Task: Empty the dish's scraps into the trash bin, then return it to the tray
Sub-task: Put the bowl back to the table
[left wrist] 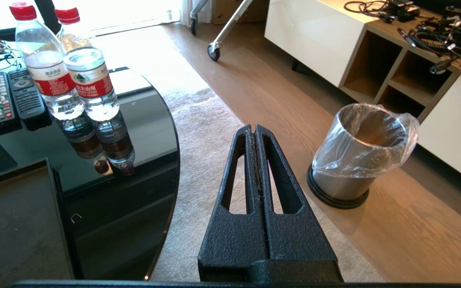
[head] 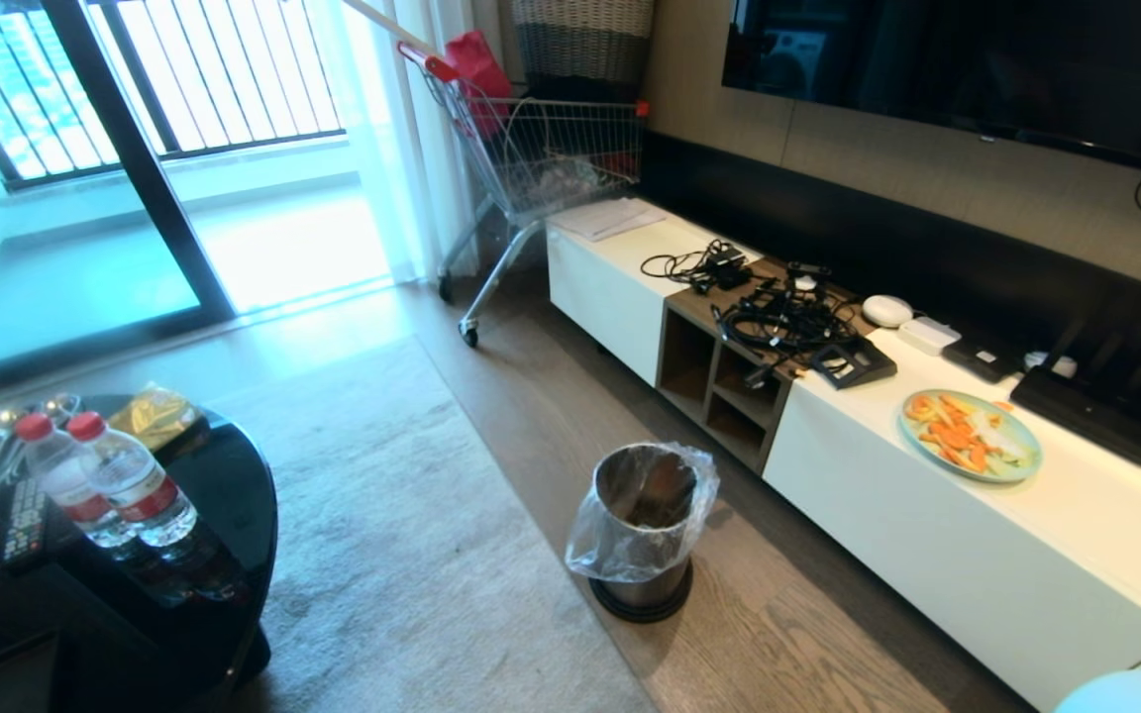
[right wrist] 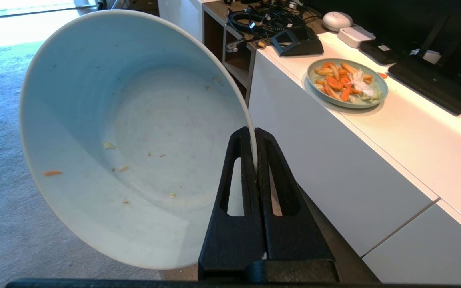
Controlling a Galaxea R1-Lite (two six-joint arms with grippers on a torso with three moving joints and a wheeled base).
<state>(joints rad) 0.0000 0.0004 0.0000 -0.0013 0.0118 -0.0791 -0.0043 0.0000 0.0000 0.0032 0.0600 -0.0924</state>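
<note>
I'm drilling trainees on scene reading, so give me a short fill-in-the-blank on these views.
1. The right gripper is shut on the rim of the round white ____.
2. The shiny steel trash bin stands on the ____.
3. The two clear water bottles have ____ caps.

Missing: bowl; floor; red

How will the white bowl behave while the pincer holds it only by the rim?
The dish looks rigid and glazed, so it may slip or pivot between the right pincer's thin fingers. Only crumbs remain inside, so it is probably light. It would likely chip if dropped.
</note>
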